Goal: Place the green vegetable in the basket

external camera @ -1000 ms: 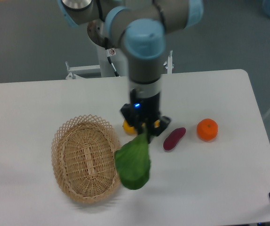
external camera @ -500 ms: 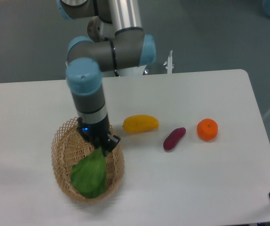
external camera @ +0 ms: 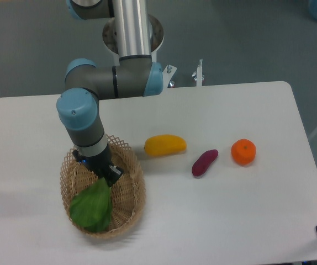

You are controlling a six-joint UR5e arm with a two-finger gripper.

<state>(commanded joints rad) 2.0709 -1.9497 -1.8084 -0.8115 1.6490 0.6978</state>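
The task looks almost finished. The green vegetable hangs inside the basket, its broad leaf spreading over the woven floor toward the 7 o'clock part of the rim, while its narrow stem end is pinched up in the gripper. The jaws are clenched on that stem end, so the vegetable is not yet let go. From how things lie, what is left is to release the grip and lift the arm clear; whether the leaf already rests its weight on the basket floor or only brushes it, I cannot tell from this angle.

The vegetable is a flat, bright green leaf, smooth and slightly glossy, widening from the pinched end into a rounded lobe; it probably behaves as something limp and light. The basket is an oval of tan wicker, tightly woven in the bowl with an open lattice edge, and it sits at about 8 o'clock on the white surface, which is matte and plain.

Outside the basket, toward 3 o'clock, lie three smooth pieces of produce in a loose row: a yellow oblong fruit, a small purple sweet potato tapered at both ends, and a round orange.
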